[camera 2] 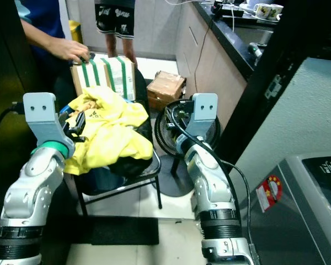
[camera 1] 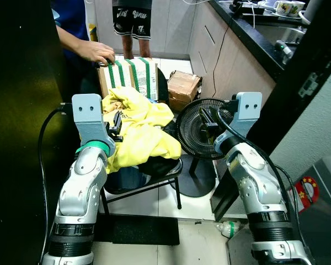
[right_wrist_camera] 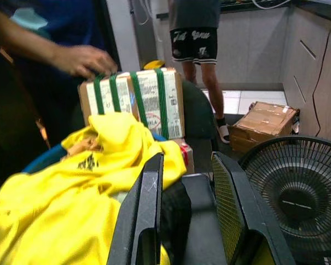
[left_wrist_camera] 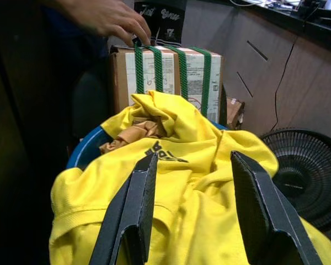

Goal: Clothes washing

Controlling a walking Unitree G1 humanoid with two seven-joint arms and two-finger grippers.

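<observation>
**Pre-grasp on the yellow laundry, both hands empty**

Left hand (left_wrist_camera: 190, 221): fingers spread wide, nothing between them, hovering just above the yellow shirt (camera 1: 135, 130). From the wrist view I can't tell whether the tips already brush the cloth; looks like a small gap. Right hand (right_wrist_camera: 187, 215): fingers also apart, a narrower gap, holding nothing, aimed past the right edge of the pile toward the dark chair (camera 1: 165, 165) seat.

Where the target is: the shirt is heaped over a blue basin (left_wrist_camera: 83, 152) on the chair, draped over its rim, with a tan garment (left_wrist_camera: 135, 133) bunched underneath near the collar. Black fabric shows under the pile on the right.

Doing this step well, my read:
- Drop the left hand straight down into a thick fold near the black logo, not the flat drape, so the pinch gets several layers.
- Close fully before lifting; thin jersey slips.
- Lift slowly; the tan piece may tangle and drag along.
- Keep the right hand away from the floor fan (camera 1: 201, 128), just beside it.

Beyond: a strapped cardboard box (camera 1: 129, 77) on the chair behind the pile, with a person's hand (camera 1: 96, 52) resting on it. Stay clear of it.
</observation>
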